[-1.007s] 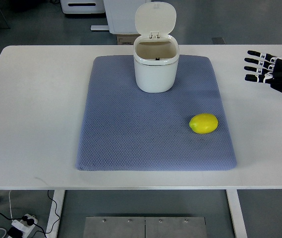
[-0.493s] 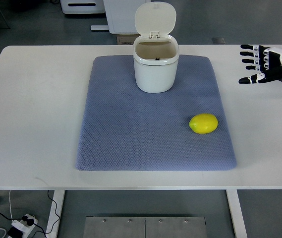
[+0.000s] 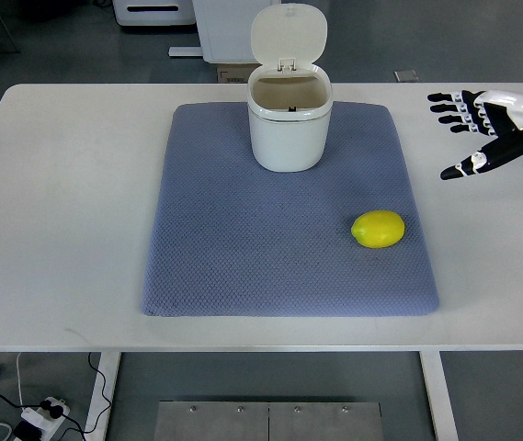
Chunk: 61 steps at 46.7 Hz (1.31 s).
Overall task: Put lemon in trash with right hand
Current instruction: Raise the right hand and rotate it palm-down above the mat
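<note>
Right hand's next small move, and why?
Probably bring the right robot hand left and toward the camera, over the lemon. Its fingers are spread and empty, well off the mat, while the lemon lies free and the trash can stands with its lid up.

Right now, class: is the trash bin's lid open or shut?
Open. The trash bin stands upright on the mat, its lid flipped up behind the rim, so the inside shows.

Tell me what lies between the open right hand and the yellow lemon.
Nothing: in the top view only bare white table and blue-grey mat separate the right hand from the yellow lemon.
</note>
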### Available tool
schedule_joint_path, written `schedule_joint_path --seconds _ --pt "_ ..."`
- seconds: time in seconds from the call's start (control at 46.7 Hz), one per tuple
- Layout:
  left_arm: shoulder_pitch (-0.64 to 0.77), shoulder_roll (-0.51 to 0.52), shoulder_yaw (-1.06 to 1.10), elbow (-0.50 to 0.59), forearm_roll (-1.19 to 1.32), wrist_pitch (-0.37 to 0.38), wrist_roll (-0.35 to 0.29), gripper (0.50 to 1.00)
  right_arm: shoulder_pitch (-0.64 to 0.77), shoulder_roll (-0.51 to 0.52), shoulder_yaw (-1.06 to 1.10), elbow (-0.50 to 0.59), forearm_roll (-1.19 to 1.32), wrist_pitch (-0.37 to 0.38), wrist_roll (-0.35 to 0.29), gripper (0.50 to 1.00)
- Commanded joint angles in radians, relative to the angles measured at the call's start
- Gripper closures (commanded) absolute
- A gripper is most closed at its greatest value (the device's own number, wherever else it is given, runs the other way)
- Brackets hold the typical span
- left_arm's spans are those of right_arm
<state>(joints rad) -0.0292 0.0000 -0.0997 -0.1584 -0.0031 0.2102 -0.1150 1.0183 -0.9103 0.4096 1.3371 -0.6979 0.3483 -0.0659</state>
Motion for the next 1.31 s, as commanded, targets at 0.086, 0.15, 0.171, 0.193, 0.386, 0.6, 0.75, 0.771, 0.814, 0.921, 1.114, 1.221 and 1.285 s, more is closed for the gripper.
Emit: schedule_joint_path --seconds 0.086,0.15,0.171,0.193,0.386,0.6,0.75,0.771,0.814,0.921,1.114,1.221,1.285 --pt "0.000 0.000 0.000 0.000 0.000 0.000 0.000 0.500 0.103 -0.035 -0.139 0.033 -0.041 0.000 -0.003 0.500" --pt "0.000 0.000 0.000 0.000 0.000 0.000 0.000 0.500 0.147 -0.038 -0.187 0.034 -0.051 0.000 -0.005 0.500" --pt "0.000 0.000 0.000 0.000 0.000 0.000 0.000 0.500 0.163 -0.038 -0.202 0.034 -0.052 0.000 -0.006 0.500" --pt "0.000 0.000 0.000 0.000 0.000 0.000 0.000 0.500 0.175 -0.038 -0.215 0.034 -0.054 0.000 -0.008 0.500" --pt "0.000 0.000 0.000 0.000 0.000 0.000 0.000 0.500 0.289 -0.035 -0.347 0.034 -0.081 0.001 -0.040 0.500" --pt "0.000 0.000 0.000 0.000 0.000 0.000 0.000 0.500 0.365 -0.030 -0.437 0.034 -0.095 0.003 -0.086 0.500" --pt "0.000 0.000 0.000 0.000 0.000 0.000 0.000 0.500 0.385 -0.024 -0.431 0.030 -0.043 0.005 -0.083 0.500" --pt "0.000 0.000 0.000 0.000 0.000 0.000 0.000 0.500 0.384 -0.024 -0.430 0.030 -0.022 0.005 -0.081 0.500" --pt "0.000 0.000 0.000 -0.001 0.000 0.000 0.000 0.500 0.384 -0.024 -0.427 0.028 0.030 0.005 -0.080 0.500" --pt "0.000 0.000 0.000 -0.001 0.000 0.000 0.000 0.500 0.381 -0.022 -0.427 0.028 0.170 0.006 -0.080 0.500" --pt "0.000 0.000 0.000 0.000 0.000 0.000 0.000 0.500 0.379 -0.021 -0.428 0.028 0.219 0.005 -0.078 0.500" --pt "0.000 0.000 0.000 0.000 0.000 0.000 0.000 0.500 0.382 -0.021 -0.431 0.024 0.218 0.009 -0.080 0.500" --pt "0.000 0.000 0.000 0.000 0.000 0.000 0.000 0.500 0.385 -0.024 -0.433 0.017 0.206 0.020 -0.080 0.500"
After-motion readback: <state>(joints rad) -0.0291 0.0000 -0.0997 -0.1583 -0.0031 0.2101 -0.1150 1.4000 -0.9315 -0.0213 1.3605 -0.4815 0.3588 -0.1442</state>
